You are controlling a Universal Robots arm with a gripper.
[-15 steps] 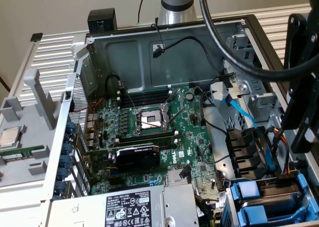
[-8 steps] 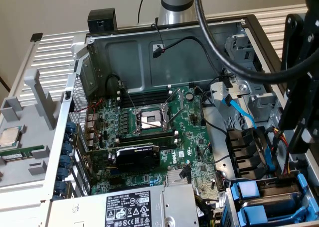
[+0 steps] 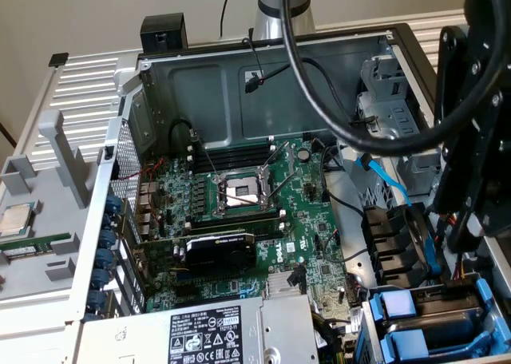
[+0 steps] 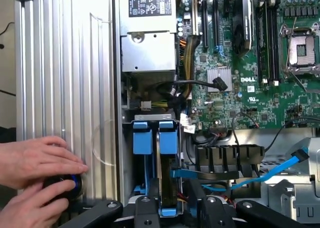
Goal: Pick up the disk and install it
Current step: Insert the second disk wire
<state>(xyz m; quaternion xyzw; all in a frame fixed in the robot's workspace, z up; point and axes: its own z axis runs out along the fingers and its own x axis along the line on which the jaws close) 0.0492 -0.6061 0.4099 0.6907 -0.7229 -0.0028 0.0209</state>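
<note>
The disk point(image 4: 167, 180) shows edge-on in the wrist view as a dark slab with a blue carrier tab at its far end. It stands upright in the drive bay point(image 4: 150, 188), beside a second blue-tabbed carrier point(image 4: 142, 140). My gripper point(image 4: 169, 212) sits over the disk's near end, with a black finger on each side, open above it. In the exterior view the black gripper point(image 3: 455, 232) hangs over the bay point(image 3: 435, 324) at the case's lower right corner.
A person's hands point(image 4: 35, 173) rest on a black knob point(image 4: 67, 184) on the ribbed case side. A blue cable point(image 4: 260, 175) crosses next to the bay. The grey power supply point(image 3: 215, 332), the motherboard point(image 3: 239, 196) and a thick black arm cable point(image 3: 319, 100) lie nearby.
</note>
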